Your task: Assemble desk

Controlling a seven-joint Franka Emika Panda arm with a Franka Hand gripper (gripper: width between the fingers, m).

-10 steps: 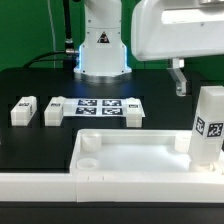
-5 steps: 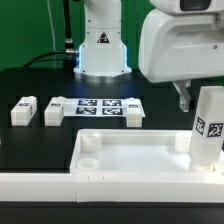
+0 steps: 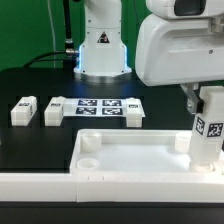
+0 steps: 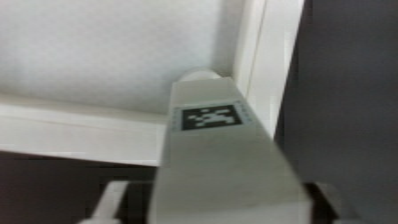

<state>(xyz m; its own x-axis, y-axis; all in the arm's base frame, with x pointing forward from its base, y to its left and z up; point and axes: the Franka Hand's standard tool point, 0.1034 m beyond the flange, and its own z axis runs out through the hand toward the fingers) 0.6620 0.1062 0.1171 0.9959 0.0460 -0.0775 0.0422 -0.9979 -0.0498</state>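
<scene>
no readable text; black-and-white code tag (image 3: 212,128) on upright leg (image 3: 204,150); more on marker board (image 3: 68,112).

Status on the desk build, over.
Tool straddling upright leg, grip unconfirmed. Leg standing at desk slab corner. Nothing blocking seen.

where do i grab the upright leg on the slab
Grip the leg near its top from straight above, fingers on two opposite flat sides: it stands upright, square, its base at the slab's corner, so likely only the top is free.

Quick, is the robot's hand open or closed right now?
Gripper: around the upright leg; whether it grips it yet cannot be told.
</scene>
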